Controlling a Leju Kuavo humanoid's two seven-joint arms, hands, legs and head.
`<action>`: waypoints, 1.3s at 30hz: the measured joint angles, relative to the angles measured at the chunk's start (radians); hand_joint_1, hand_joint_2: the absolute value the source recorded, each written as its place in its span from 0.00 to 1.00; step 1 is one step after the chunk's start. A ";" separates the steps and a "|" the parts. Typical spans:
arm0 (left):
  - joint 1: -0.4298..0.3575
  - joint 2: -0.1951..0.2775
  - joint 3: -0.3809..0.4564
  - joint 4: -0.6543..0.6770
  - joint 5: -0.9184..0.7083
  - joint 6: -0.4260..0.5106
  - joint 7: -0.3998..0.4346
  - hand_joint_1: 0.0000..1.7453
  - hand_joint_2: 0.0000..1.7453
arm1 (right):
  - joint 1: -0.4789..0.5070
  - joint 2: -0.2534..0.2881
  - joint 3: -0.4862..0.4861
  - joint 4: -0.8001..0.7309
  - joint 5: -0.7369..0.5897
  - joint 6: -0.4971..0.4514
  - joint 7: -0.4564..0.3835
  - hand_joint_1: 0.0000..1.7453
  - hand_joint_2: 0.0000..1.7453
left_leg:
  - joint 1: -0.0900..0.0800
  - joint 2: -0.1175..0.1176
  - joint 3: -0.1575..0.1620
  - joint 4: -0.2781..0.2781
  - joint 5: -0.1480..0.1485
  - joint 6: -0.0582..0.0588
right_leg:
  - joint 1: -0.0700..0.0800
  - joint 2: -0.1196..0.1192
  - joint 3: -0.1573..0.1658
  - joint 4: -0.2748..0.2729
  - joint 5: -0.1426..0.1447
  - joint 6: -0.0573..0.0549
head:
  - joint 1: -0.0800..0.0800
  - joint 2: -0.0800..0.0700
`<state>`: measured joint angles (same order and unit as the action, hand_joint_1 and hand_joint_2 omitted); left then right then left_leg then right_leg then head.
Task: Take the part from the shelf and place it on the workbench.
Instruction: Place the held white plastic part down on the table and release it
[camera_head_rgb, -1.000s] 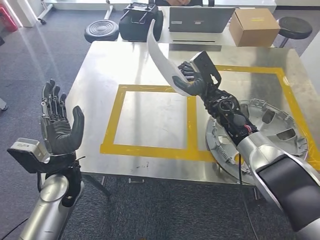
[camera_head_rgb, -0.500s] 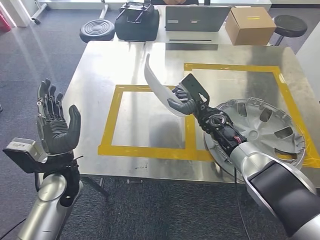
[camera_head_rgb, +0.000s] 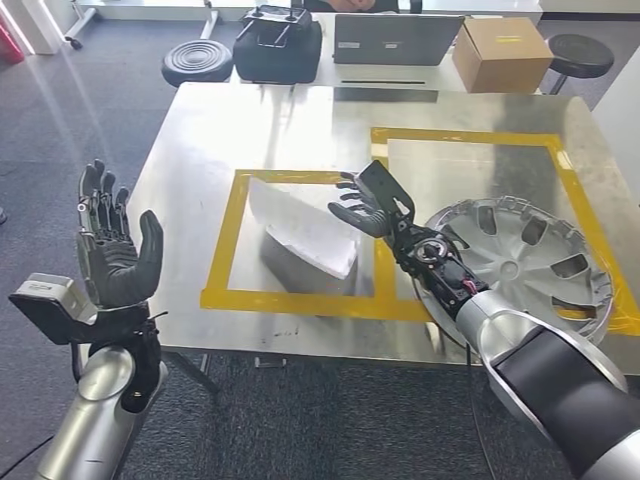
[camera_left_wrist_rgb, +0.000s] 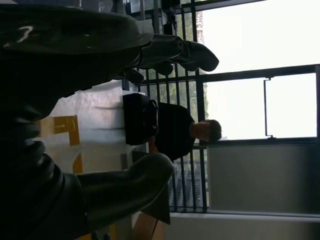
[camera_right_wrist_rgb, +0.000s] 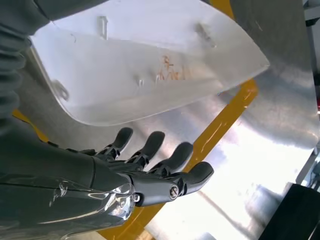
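Dropped from the right hand (camera_head_rgb: 364, 208), curved white plastic part (camera_head_rgb: 303, 233) lies on steel workbench (camera_head_rgb: 196, 150).

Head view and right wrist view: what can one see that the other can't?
Only the head view shows the left hand held open off the table's edge, the silver wheel cover, the cardboard box and the laptop. Only the right wrist view shows orange scribbles on the white part. Both show that part lying on the metal workbench inside the yellow tape, with the right hand open beside it.

White part (camera_head_rgb: 302, 232) inside yellow tape (camera_head_rgb: 219, 250) on silver workbench (camera_head_rgb: 196, 140).
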<state>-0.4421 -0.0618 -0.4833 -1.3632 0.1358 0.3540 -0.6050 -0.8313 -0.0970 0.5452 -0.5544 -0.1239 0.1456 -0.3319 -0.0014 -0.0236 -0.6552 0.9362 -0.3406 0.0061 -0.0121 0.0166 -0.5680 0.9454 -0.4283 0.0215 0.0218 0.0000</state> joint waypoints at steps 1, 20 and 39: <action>0.000 0.000 0.000 0.001 0.000 0.000 0.000 0.00 1.00 | 0.000 0.000 0.000 0.002 -0.001 0.000 0.000 0.00 0.00 | 0.000 0.000 0.000 0.000 0.000 0.000 | 0.000 0.000 0.000 0.000 0.000 0.000 | 0.000 0.000; -0.006 -0.005 0.000 0.038 0.013 -0.015 -0.018 0.00 0.00 | 0.016 0.000 -0.004 -0.014 -0.078 -0.022 -0.016 0.00 0.00 | 0.000 0.000 0.000 0.001 0.000 0.000 | 0.000 0.000 0.000 0.000 0.000 0.000 | -0.001 0.000; 0.044 0.024 0.000 0.023 -0.021 0.026 0.016 0.00 0.00 | 0.260 -0.016 -0.056 -0.588 -0.220 -0.066 0.160 0.00 0.00 | 0.041 -0.066 0.057 0.004 -0.040 -0.033 | -0.051 0.050 0.009 0.026 -0.012 0.068 | 0.027 0.000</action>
<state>-0.3982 -0.0374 -0.4833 -1.3406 0.1143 0.3799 -0.5889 -0.5716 -0.1132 0.4896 -1.1426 -0.3443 0.0792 -0.1715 0.0392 -0.0895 -0.5982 0.9400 -0.3802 -0.0269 -0.0627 0.0668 -0.5594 0.9714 -0.4400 0.0895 0.0486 0.0000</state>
